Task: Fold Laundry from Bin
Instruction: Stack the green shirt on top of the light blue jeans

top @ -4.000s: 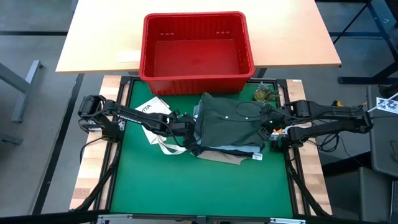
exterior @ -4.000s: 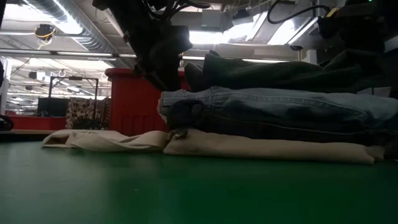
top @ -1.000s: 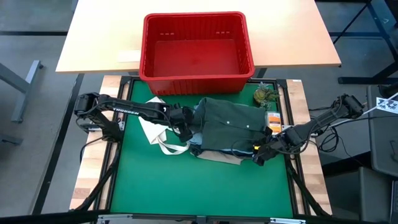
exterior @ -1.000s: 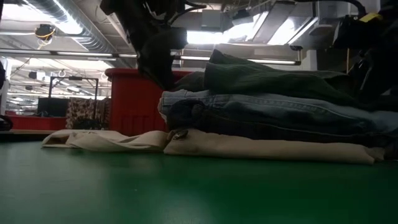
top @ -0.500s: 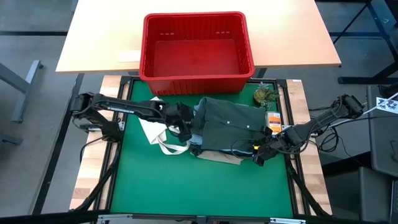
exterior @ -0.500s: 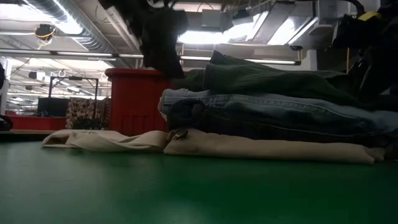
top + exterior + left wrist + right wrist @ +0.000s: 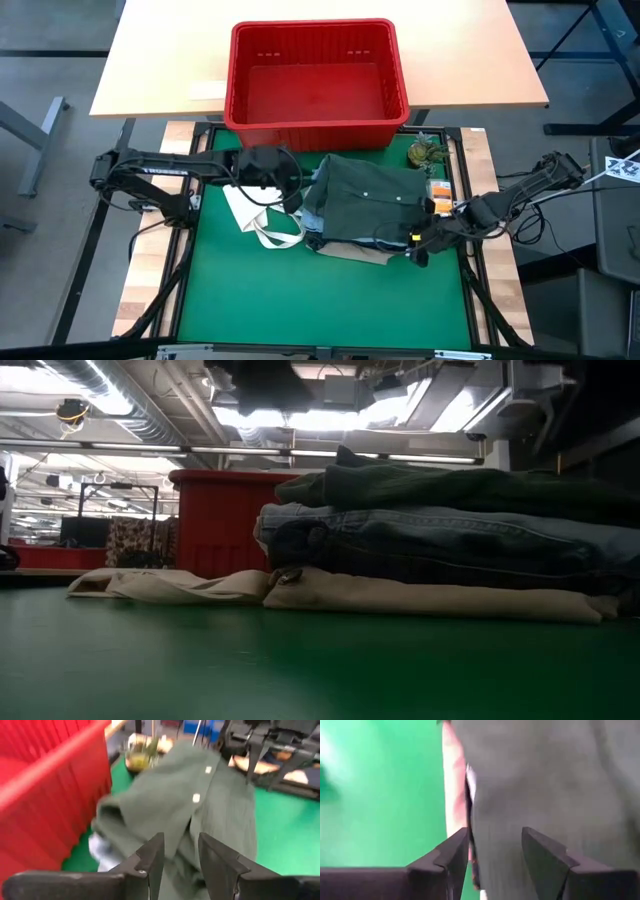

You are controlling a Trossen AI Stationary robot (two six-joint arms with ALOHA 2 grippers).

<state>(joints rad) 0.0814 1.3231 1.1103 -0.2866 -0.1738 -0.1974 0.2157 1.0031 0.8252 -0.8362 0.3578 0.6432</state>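
From above, your laundry (image 7: 365, 205) sits stacked mid-frame below the empty bin (image 7: 318, 82). At counter level the stack looks soft and floppy; take hems. Wrist views: left gripper (image 7: 179, 857) and right gripper (image 7: 495, 851) fingers released, grasping nothing.

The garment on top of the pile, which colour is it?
Dark olive green; the top garment shows best in the high view.

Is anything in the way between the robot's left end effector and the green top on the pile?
Nothing visible. The left end effector is open and empty, looking straight at the green top, which lies bare on top of the pile. The bin is off to one side, not between them.
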